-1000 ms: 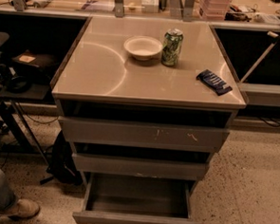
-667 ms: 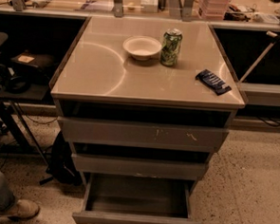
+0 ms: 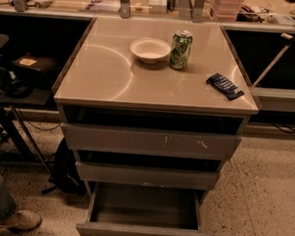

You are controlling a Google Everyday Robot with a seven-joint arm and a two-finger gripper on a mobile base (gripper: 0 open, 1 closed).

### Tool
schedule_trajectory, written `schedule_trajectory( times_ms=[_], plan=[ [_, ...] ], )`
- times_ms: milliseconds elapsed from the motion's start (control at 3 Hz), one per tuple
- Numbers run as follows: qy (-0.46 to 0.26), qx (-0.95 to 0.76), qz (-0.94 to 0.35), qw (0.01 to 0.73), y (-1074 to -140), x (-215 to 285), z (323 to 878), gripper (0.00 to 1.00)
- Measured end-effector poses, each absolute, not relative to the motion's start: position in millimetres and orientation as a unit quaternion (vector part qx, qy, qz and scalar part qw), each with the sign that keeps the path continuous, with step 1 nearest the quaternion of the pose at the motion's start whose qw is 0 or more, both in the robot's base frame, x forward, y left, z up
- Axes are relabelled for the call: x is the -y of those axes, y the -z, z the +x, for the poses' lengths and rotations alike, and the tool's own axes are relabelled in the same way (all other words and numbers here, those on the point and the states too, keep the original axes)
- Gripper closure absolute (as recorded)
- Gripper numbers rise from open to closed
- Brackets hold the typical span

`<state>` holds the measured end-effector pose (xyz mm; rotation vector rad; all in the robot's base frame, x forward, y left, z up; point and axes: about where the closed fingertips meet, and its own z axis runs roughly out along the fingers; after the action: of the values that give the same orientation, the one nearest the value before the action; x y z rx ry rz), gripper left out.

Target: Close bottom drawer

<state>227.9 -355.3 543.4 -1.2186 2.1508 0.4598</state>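
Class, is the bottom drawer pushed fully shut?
No: the bottom drawer sticks out from the cabinet with its inside showing; the end effector is out of view.

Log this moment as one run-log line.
bottom drawer: pulled out, not yet closed | gripper: not in view | tabletop: bowl, green can, dark packet

Bottom drawer (image 3: 143,233) stands pulled well out, its shallow tray interior exposed and its plain front panel low in frame. Mid drawer (image 3: 146,175) and top drawer (image 3: 148,141) sit above it; the top front carries pale scratches. On the cabinet top (image 3: 105,72): white bowl (image 3: 150,50), upright green can (image 3: 180,50) just beside it, dark packet (image 3: 225,86) near the right edge. Gripper out of frame.
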Motion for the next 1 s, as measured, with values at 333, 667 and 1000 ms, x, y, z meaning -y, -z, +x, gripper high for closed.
schedule_trajectory(
  times_ms=[333,667,1000],
  plan=[
    [-0.211,-0.802,-0.454,0.326,-475.0,340.3,236.9,0.0],
    [-0.26,-0.797,-0.432,0.332,-406.8,309.5,251.2,0.0],
    [-0.298,-0.796,-0.414,0.326,-373.7,287.3,235.1,0.0]
  ],
)
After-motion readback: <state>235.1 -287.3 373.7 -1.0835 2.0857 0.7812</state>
